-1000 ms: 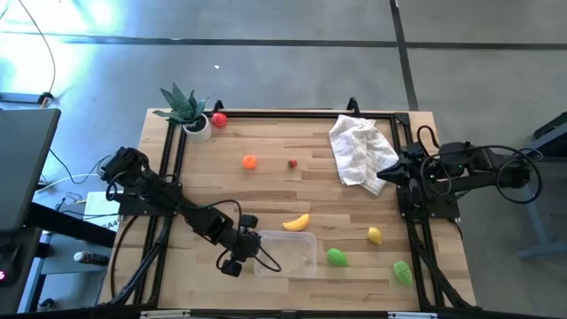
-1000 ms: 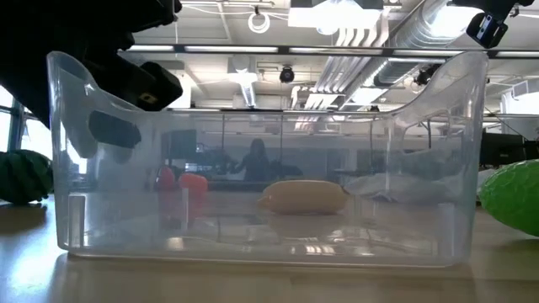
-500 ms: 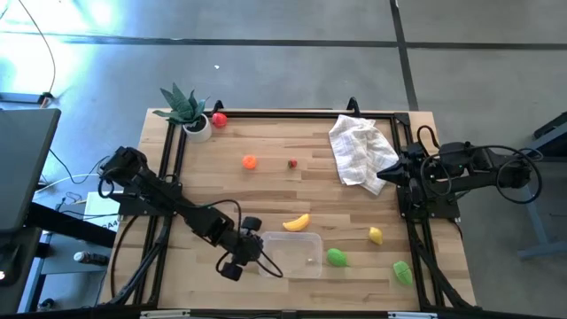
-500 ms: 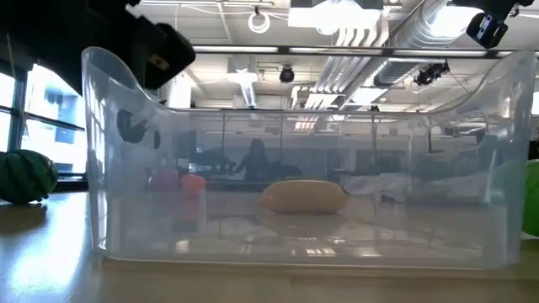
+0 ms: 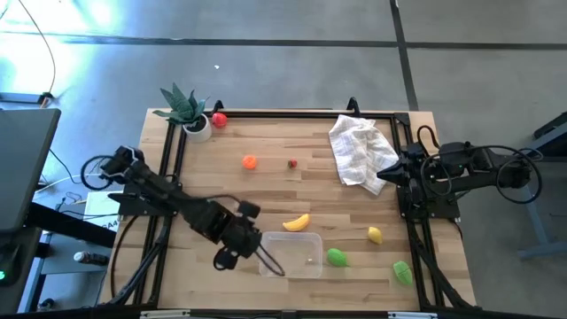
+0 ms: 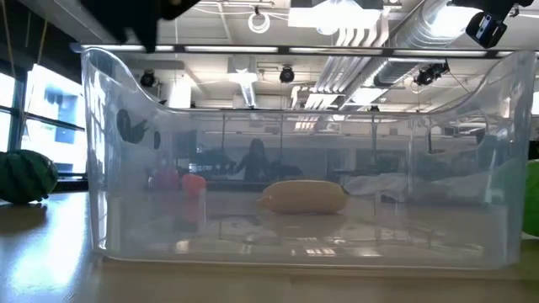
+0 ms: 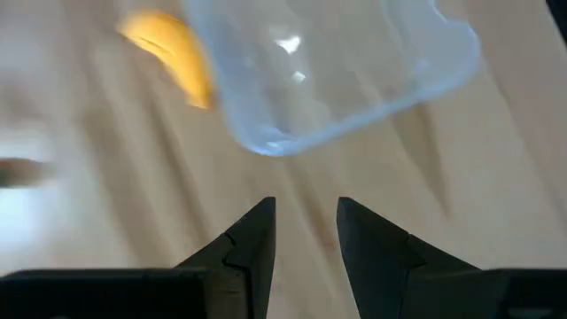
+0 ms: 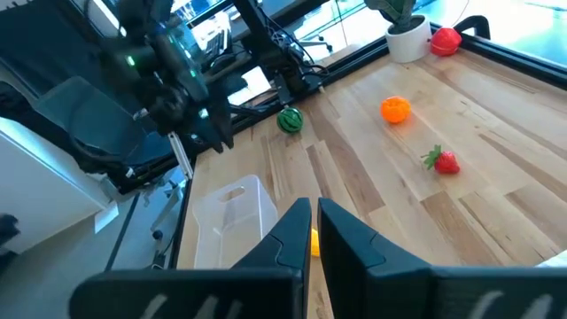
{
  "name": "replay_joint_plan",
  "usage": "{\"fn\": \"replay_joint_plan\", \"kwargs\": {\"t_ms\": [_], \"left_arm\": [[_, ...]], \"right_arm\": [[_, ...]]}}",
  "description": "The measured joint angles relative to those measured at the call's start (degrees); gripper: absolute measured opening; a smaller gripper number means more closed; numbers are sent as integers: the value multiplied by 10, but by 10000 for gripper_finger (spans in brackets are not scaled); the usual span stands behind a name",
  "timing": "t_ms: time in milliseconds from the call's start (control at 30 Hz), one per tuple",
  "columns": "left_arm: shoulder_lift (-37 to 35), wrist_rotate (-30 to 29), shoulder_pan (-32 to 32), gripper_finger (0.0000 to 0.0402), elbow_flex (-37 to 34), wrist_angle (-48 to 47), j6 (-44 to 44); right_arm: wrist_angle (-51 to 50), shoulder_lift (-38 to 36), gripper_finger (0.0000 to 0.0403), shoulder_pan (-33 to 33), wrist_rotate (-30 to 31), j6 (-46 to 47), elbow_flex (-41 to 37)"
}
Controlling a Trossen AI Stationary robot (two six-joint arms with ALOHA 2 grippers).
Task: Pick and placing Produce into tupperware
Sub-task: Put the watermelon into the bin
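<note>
Tupperware [image 5: 292,254] sits at the near edge of the bench [image 5: 266,190], upright and empty: nothing placed yet, so the task is at its start. In the low view its clear walls [image 6: 303,160] show only things behind it.

Left hand [image 5: 237,251] hovers just beside the container's left end, fingers [image 7: 252,244] nearly pinched together with a narrow gap, grasping nothing.

Near produce, all loose on the bench: green piece [image 5: 336,257] just beside the container's right end, ridged green piece [image 5: 402,271] at the near right corner, lemon [image 5: 375,235] a bit farther, banana [image 5: 297,222] just behind the container. A dark green round piece [image 6: 25,177] shows at the bench's left edge in the low view; hard to place from above, probably hidden under the left arm.

Farther: orange [image 5: 250,162] and small strawberry-like piece [image 5: 292,163] mid-bench. Far left corner: a red piece [image 5: 219,120] beside the potted plant [image 5: 186,111].

Right hand [image 5: 384,174] waits clenched and empty at the right edge, next to the white cloth [image 5: 359,151].

Left to do: every piece still needs picking and placing.
</note>
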Motion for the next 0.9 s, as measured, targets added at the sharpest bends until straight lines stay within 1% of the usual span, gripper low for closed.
{"fn": "replay_joint_plan", "kwargs": {"t_ms": [100,300,433,533,667,833,900], "left_arm": [[0,-27,25,111,69,-56,32],[0,-47,96,111,239,-181,58],[0,-71,143,111,344,-237,96],[0,-74,179,111,406,-262,135],[0,-74,221,111,451,-295,180],[-2,-75,274,111,454,-349,202],[-6,-65,297,111,443,-341,215]], "right_arm": [[0,0,16,0,0,0,0],[26,0,16,0,-1,-19,0],[56,0,16,0,-4,-59,0],[75,0,16,0,-5,-79,0],[80,0,16,0,-5,-82,0],[83,0,16,0,-6,-80,0],[87,0,16,0,-6,-80,0]]}}
